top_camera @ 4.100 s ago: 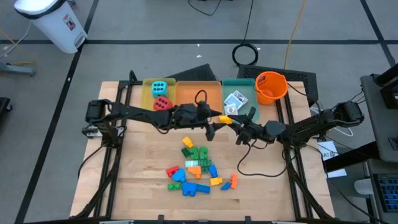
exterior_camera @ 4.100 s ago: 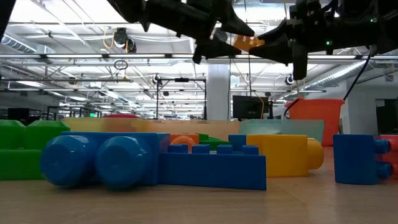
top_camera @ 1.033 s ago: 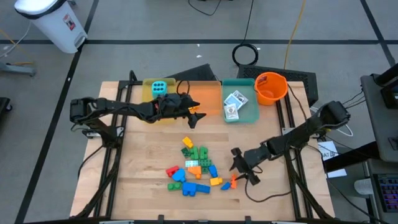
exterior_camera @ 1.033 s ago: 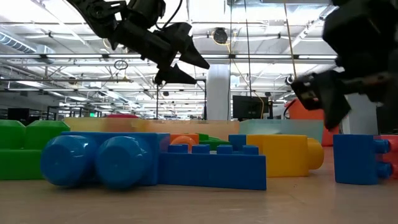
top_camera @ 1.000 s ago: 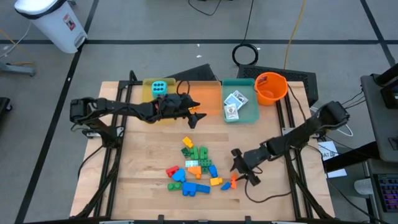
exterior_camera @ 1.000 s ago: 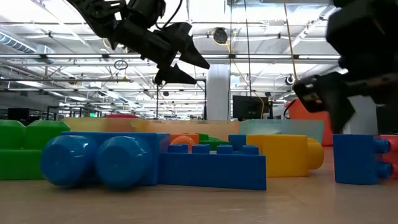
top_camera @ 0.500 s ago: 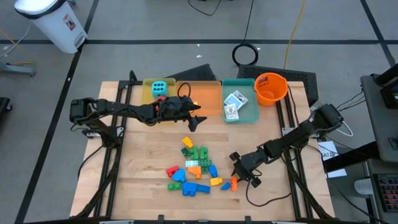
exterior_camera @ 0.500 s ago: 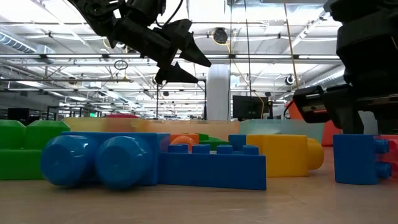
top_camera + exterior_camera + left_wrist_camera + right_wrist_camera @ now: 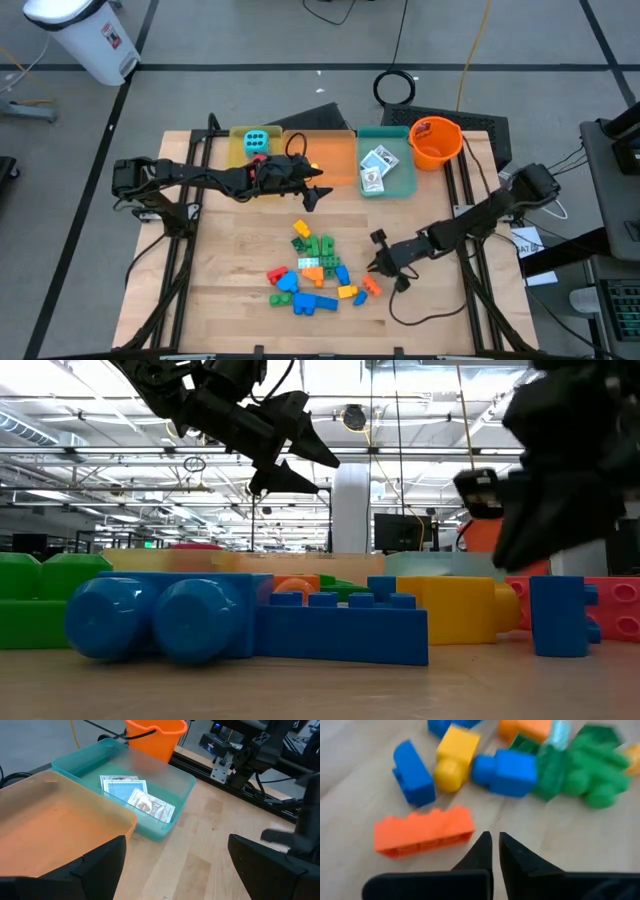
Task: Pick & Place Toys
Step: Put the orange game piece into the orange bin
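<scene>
From above, the right gripper sits at the three o'clock edge of the brick pile, just beside an orange brick; the left gripper hovers at the pile's twelve o'clock, near the orange tray. At table height, the left gripper's fingers are spread with nothing between them. The left wrist view shows card packs lying in the teal tray. The right wrist view shows the right gripper's fingertips pressed together and empty, the orange brick lying free beside them. The grab seems to have missed; next it likely needs reopening and realigning astride that brick.
</scene>
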